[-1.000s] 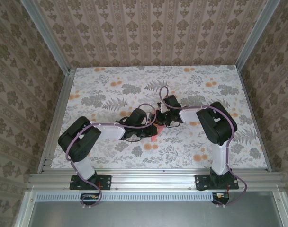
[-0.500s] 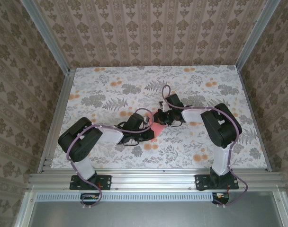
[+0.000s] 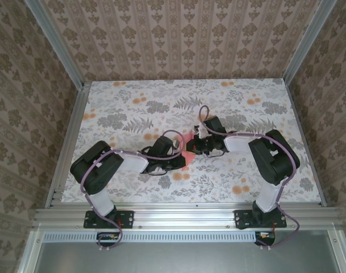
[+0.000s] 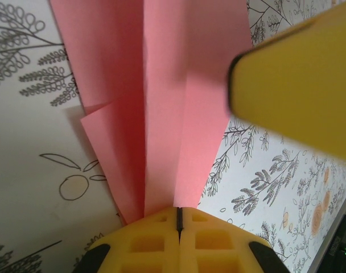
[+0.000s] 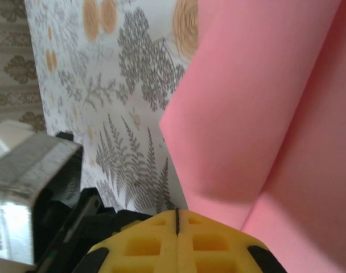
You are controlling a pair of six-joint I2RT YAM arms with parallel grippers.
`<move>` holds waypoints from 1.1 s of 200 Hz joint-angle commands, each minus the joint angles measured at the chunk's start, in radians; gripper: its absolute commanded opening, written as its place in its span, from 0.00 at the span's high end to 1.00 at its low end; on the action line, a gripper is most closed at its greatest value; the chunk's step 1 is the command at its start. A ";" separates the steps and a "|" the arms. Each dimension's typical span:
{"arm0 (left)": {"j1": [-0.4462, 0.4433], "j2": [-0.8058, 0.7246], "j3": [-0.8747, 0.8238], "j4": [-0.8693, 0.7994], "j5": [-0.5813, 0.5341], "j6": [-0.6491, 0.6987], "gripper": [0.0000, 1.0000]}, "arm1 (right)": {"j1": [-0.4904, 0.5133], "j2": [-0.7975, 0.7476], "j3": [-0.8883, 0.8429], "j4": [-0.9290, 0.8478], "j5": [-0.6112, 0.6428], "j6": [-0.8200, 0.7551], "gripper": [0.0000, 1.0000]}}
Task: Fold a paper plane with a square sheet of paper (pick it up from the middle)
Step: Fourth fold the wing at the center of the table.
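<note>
The left gripper (image 4: 178, 215) has its yellow pads pressed flat together on the near end of the paper plane (image 4: 161, 102), so the salmon paper comes straight out from between the fingertips. From the left wrist its folded layers run away from the gripper, and the centre crease lines up with the seam between the pads. That sets the long axis along the gripper's own reach, with one shorter flap sticking out to the left side. The right gripper (image 5: 177, 215) is likewise shut, but just above the paper, which spreads from its tips up and to the right in broad smooth panels with one soft fold. One of its yellow fingers (image 4: 298, 85) lies over the paper's right edge in the left wrist view. From above, the two grippers meet tip to tip near the middle of the floral table (image 3: 122, 108), with the paper just a small pink sliver between them. Its far end runs out of frame in the wrist views, so which way the nose points is hard to judge.
</note>
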 commanded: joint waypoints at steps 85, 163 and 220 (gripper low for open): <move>-0.015 0.057 -0.015 -0.141 -0.022 -0.006 0.97 | -0.004 0.141 0.077 -0.094 0.109 -0.063 0.95; -0.023 0.072 -0.028 -0.173 -0.030 -0.008 0.99 | -0.045 0.192 0.198 -0.124 0.121 -0.064 0.94; -0.035 0.072 -0.041 -0.172 -0.036 -0.015 0.99 | -0.093 0.267 0.290 -0.125 0.067 -0.072 0.93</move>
